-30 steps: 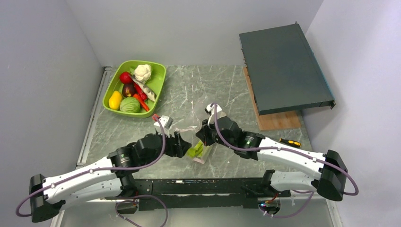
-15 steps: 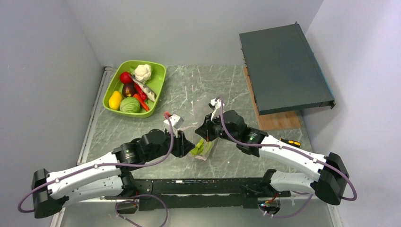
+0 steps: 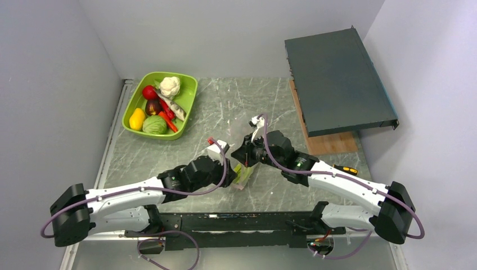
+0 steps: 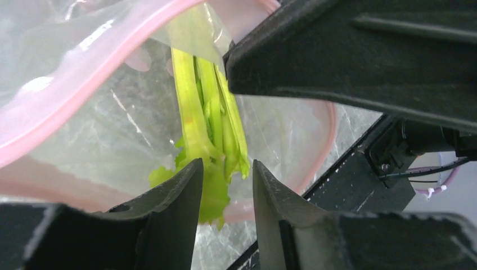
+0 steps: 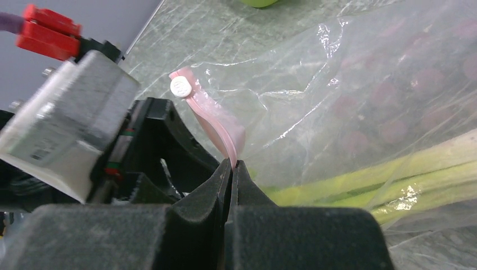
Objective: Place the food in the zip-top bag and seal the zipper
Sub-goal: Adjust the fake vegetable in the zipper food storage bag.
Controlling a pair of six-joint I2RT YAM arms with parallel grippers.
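The clear zip-top bag (image 5: 349, 73) hangs from my right gripper (image 5: 233, 163), which is shut on its pink zipper strip (image 5: 216, 124). Pale green celery stalks (image 4: 205, 118) lie inside the bag, also seen in the right wrist view (image 5: 394, 169) and from above (image 3: 243, 175). My left gripper (image 4: 226, 163) is open at the bag's mouth, its fingers on either side of the celery's leafy end, not closed on it. From above, the left gripper (image 3: 232, 170) and right gripper (image 3: 246, 163) meet at the bag. More food lies in the lime-green tray (image 3: 194, 90).
The tray at back left holds a red tomato (image 3: 149, 91), cauliflower (image 3: 170, 86), yellow pepper (image 3: 136, 118), green cabbage (image 3: 154, 125) and others. A dark flat box (image 3: 337, 81) lies on a wooden board (image 3: 332, 143) at right. A small screwdriver (image 3: 344, 169) lies near the right arm.
My left arm has reached right, up to the bag's mouth. The right gripper stayed nearly in place with the zipper strip. The celery sits a little further right.
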